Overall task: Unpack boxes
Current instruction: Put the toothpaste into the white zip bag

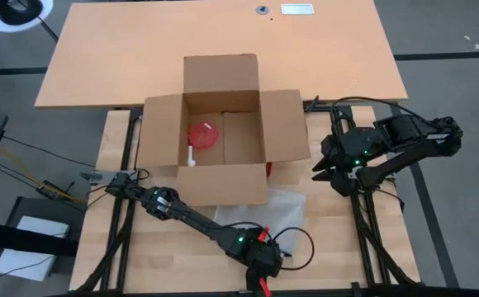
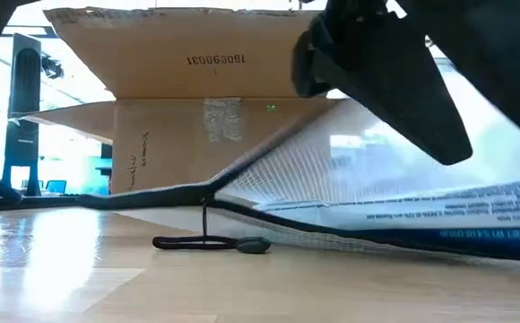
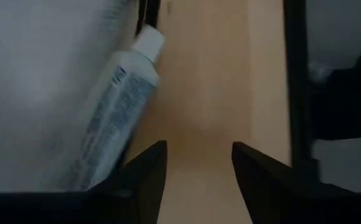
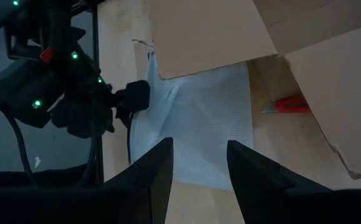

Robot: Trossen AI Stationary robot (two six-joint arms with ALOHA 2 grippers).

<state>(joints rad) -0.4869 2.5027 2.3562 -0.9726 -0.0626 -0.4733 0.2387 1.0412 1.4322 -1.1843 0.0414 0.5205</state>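
The brown cardboard box (image 1: 223, 124) stands on its base in the middle of the table with all four flaps spread open. A red round item (image 1: 203, 136) and a small white piece (image 1: 190, 157) lie inside. My left gripper (image 1: 99, 176) is open by the middle of the table's near edge, low over the wood (image 3: 196, 165). A white tube with blue print (image 3: 121, 106) lies beside one of its fingers. My right gripper (image 1: 322, 169) is open beside the box's right flap and looks over a clear plastic bag (image 4: 199, 118). My left gripper has the tube's lower end (image 3: 93, 168) right beside the outer side of one finger (image 3: 146, 174). Whether they touch, I cannot tell. The tube lies flat, outside the gap between the fingers.
The clear plastic bag (image 1: 264, 210) lies on the wood in front of the box's near flap. A red-handled cutter (image 1: 270, 169) lies at the box's near right corner (image 4: 289, 104). A black cable (image 2: 211, 242) runs across the near table. Dark rails (image 1: 128, 165) run along the table.
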